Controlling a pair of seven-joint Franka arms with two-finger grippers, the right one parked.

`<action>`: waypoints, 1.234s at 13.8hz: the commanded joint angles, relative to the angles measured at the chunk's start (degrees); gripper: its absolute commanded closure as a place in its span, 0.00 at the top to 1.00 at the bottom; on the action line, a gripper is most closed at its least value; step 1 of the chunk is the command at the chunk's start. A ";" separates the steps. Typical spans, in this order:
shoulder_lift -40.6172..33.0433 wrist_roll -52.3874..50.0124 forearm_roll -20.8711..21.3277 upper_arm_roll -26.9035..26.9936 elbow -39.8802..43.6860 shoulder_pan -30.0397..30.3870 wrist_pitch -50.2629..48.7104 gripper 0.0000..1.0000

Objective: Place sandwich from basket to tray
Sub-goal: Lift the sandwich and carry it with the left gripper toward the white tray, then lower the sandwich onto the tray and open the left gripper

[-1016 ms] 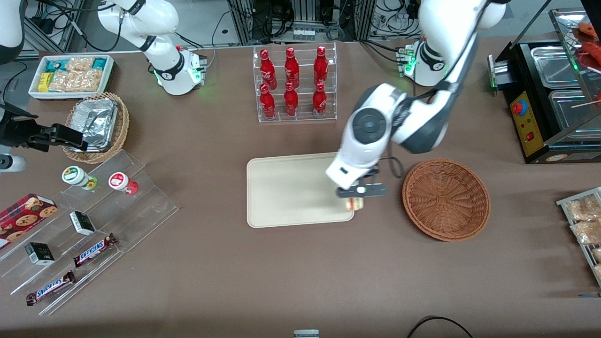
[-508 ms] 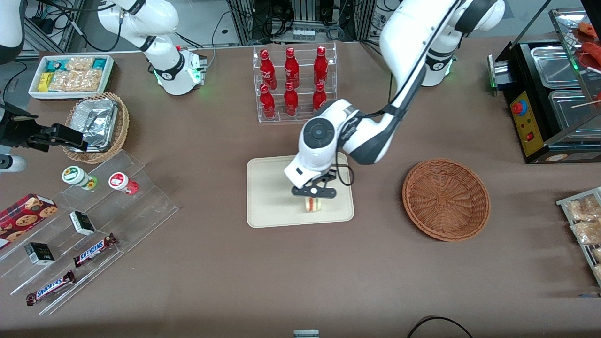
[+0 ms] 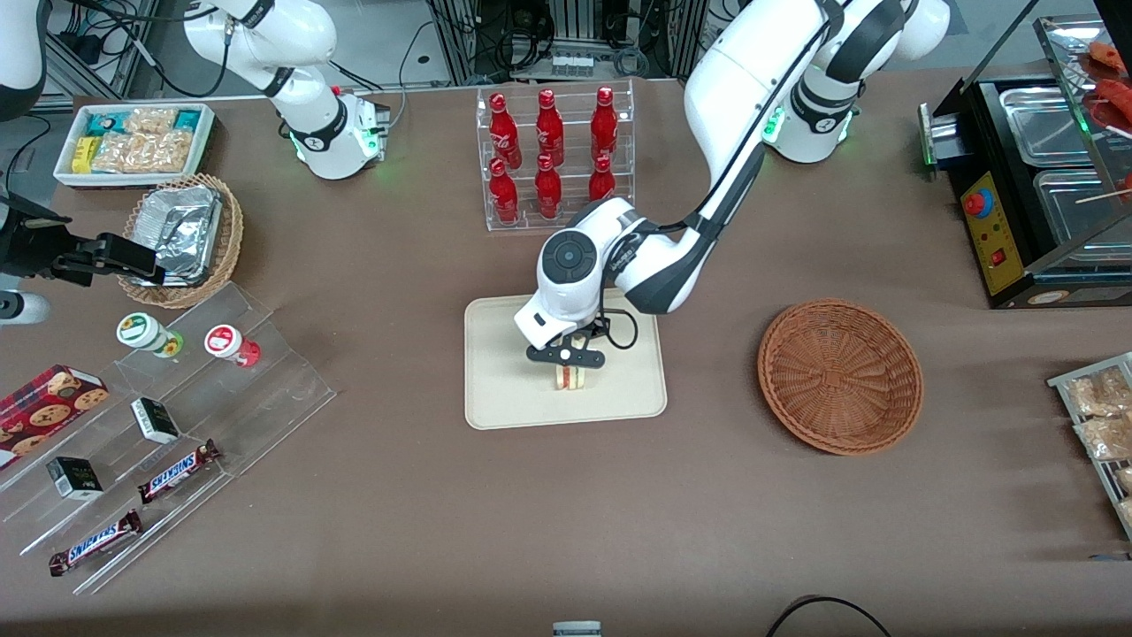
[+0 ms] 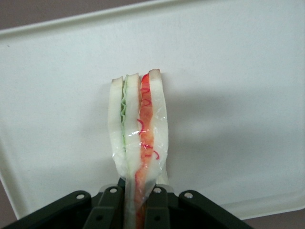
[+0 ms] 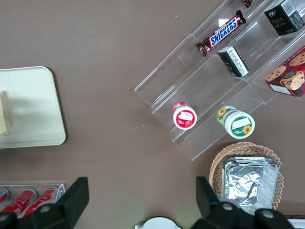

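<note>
Tool (image 3: 566,356) is seen clamped on the sandwich (image 3: 571,377) over the tray (image 3: 495,372) at frame centre, the basket (image 3: 840,376) left empty; released upright, the wedge could be tipped over.

My gripper (image 3: 566,356): fingertips cut off by the wrist view's edge.
Sandwich (image 4: 139,138): its held end runs out of frame.
Tray (image 3: 495,372): partly covered by my arm.

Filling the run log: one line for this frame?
phase: placing | gripper: shut on triangular white-bread sandwich, over cream rectangular tray | round reddish-brown wicker basket: empty | release: not yet
</note>
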 commanded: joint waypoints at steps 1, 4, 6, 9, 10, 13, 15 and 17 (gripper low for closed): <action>1.34 -2.75 0.69 0.29 1.86 -1.52 -0.40 0.16; 1.43 -3.11 0.86 0.29 1.77 -1.69 -0.40 0.40; 1.26 -3.02 1.21 0.29 1.77 -1.61 -0.49 0.99; 0.21 -3.02 1.22 0.55 1.86 -1.43 -1.10 0.99; -0.67 -3.19 1.13 0.64 1.94 -1.17 -1.28 0.99; -7.07 -4.43 0.86 1.25 1.94 -0.29 -7.23 0.99; -11.55 -4.08 1.39 1.25 1.33 2.08 -10.58 0.99; -15.86 -3.46 1.57 1.52 1.15 4.71 -15.23 0.99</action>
